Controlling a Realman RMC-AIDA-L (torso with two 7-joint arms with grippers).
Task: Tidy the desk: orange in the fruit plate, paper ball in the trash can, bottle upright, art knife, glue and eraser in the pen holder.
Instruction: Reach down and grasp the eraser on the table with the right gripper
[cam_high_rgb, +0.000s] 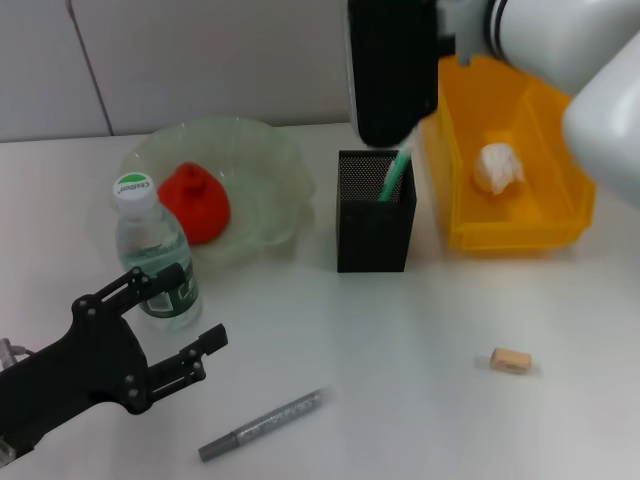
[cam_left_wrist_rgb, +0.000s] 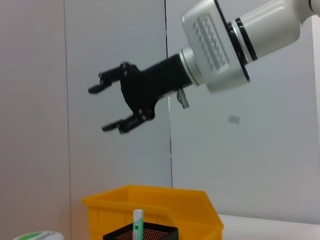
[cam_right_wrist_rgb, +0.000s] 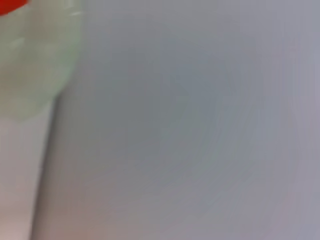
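Observation:
The orange (cam_high_rgb: 195, 203) lies in the pale green fruit plate (cam_high_rgb: 262, 160). Beside it the bottle (cam_high_rgb: 150, 250) stands upright with its white cap on. My left gripper (cam_high_rgb: 200, 305) is open just in front of the bottle, holding nothing. A green glue stick (cam_high_rgb: 395, 175) pokes out of the black mesh pen holder (cam_high_rgb: 375, 215). High above the holder, my right gripper (cam_left_wrist_rgb: 100, 109) hangs open and empty. The paper ball (cam_high_rgb: 498, 165) rests in the yellow trash can (cam_high_rgb: 515, 235). The grey art knife (cam_high_rgb: 262, 425) and the tan eraser (cam_high_rgb: 510, 360) lie on the desk.
The white desk meets a pale wall behind. The left wrist view also catches the yellow trash can (cam_left_wrist_rgb: 150, 205), pen holder (cam_left_wrist_rgb: 145, 232) and glue stick (cam_left_wrist_rgb: 138, 222). The right wrist view shows only the plate's edge (cam_right_wrist_rgb: 30, 65) and a sliver of the orange against the desk.

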